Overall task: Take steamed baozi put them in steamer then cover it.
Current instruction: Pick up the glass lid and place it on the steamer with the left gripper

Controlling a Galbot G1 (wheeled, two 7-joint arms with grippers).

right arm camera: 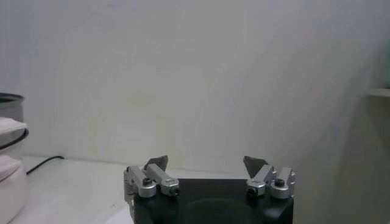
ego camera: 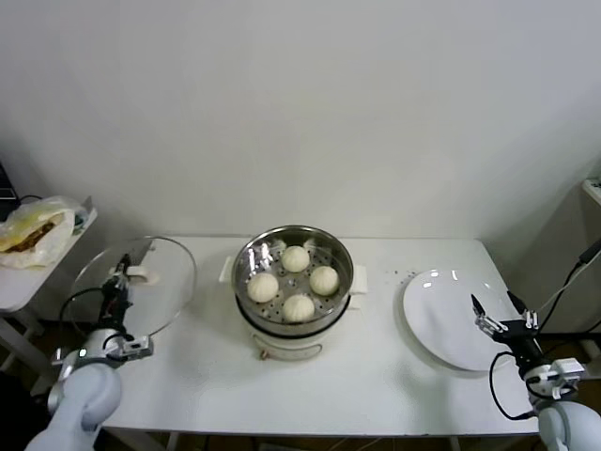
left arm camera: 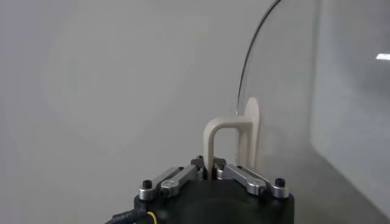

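- Centrally, the steamer (ego camera: pixel 293 291) stands uncovered on the white table (ego camera: pixel 376 385), with four steamed baozi (ego camera: pixel 294 282) on its perforated tray.
- Left of the steamer, the glass cover (ego camera: pixel 141 282) is tilted up, the left gripper (ego camera: pixel 120 280) clamped on its cream handle (left arm camera: pixel 228 140).
- Right of the steamer, the right gripper (ego camera: pixel 496 314) hovers spread wide and empty at the white plate (ego camera: pixel 451 315).

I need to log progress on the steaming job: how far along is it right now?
Done: all four baozi sit on the tray inside the steamer, and the white plate is bare. In hand: the left gripper is shut on the handle of the cover, which stands to the left of the pot. Left: setting the cover on the steamer. The right gripper waits open over the plate.
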